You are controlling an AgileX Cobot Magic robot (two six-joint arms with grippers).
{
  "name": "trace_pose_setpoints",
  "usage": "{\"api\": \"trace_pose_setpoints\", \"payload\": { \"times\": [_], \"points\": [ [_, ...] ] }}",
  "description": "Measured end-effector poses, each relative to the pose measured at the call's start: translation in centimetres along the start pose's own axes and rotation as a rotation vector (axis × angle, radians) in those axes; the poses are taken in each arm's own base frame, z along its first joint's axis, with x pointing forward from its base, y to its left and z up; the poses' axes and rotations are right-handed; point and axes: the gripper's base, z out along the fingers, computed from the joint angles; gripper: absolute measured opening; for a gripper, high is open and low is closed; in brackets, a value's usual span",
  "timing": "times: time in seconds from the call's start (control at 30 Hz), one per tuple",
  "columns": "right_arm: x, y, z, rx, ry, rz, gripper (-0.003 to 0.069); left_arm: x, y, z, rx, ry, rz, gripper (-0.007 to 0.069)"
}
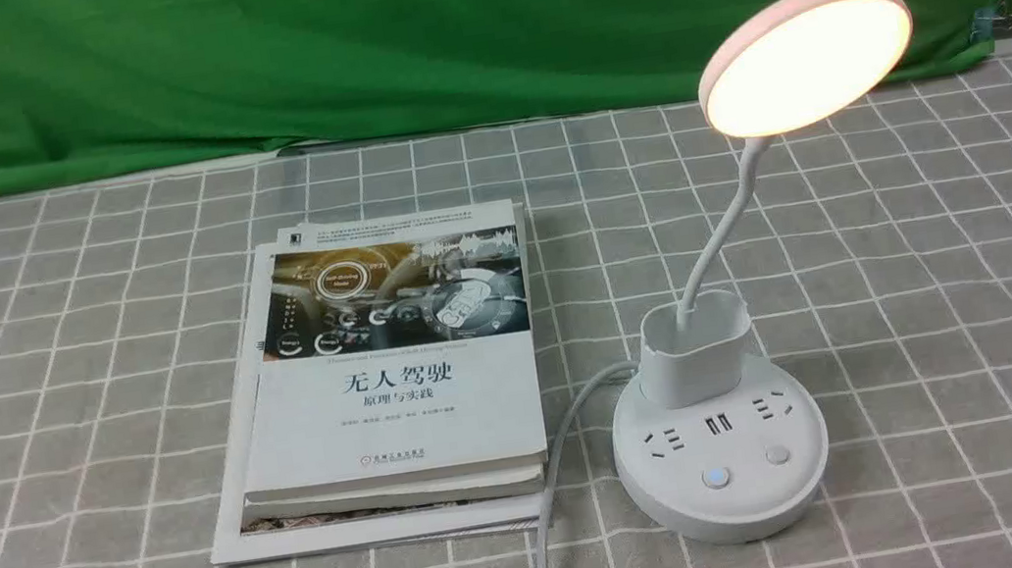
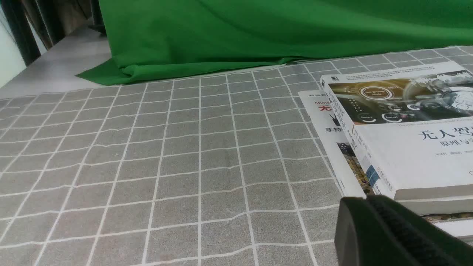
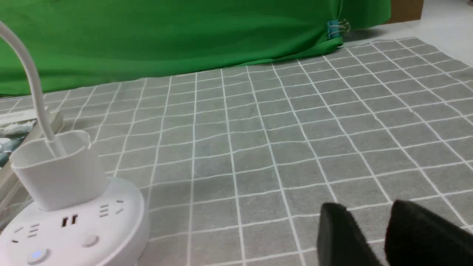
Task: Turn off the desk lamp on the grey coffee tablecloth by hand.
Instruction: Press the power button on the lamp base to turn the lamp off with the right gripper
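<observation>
The desk lamp stands lit on the grey coffee tablecloth, its round head glowing warm. Two buttons sit on the front of its base: the left one glows blue, the right one is plain. In the right wrist view the lamp's base lies well to one side of my right gripper, which is open over bare cloth with nothing between its fingers. My left gripper is shut and empty, low beside the books. Neither hand touches the lamp.
A stack of white books lies left of the lamp. The lamp's white cord runs between them toward the front edge. A green backdrop cloth hangs along the back, with a binder clip at its right end.
</observation>
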Motion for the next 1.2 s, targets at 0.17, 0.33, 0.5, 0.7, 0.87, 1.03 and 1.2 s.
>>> {"api": "trace_pose_setpoints", "payload": {
  "times": [0.17, 0.33, 0.5, 0.7, 0.87, 1.03, 1.2],
  "points": [
    [0.0, 0.0, 0.0, 0.0, 0.0, 0.0, 0.0245, 0.0, 0.0, 0.0, 0.0, 0.0, 0.0, 0.0001],
    [-0.3, 0.0, 0.0, 0.001, -0.029, 0.0, 0.0245, 0.0, 0.0, 0.0, 0.0, 0.0, 0.0, 0.0001],
    [-1.2, 0.0, -0.1, 0.002, -0.13, 0.004, 0.0245, 0.0, 0.0, 0.0, 0.0, 0.0, 0.0, 0.0001],
    [-2.9, -0.1, -0.5, -0.008, -0.329, 0.083, 0.0245, 0.0, 0.0, 0.0, 0.0, 0.0, 0.0, 0.0001],
    [-3.9, -0.1, -0.9, -0.007, -0.441, 0.068, 0.0245, 0.0, 0.0, 0.0, 0.0, 0.0, 0.0, 0.0001],
    [-4.0, -0.1, -0.9, 0.007, -0.451, 0.007, 0.0245, 0.0, 0.0, 0.0, 0.0, 0.0, 0.0, 0.0001],
    [-6.8, 0.4, -0.6, 0.006, -0.373, 0.0, 0.0245, 0.0, 0.0, 0.0, 0.0, 0.0, 0.0, 0.0001]
  ]
}}
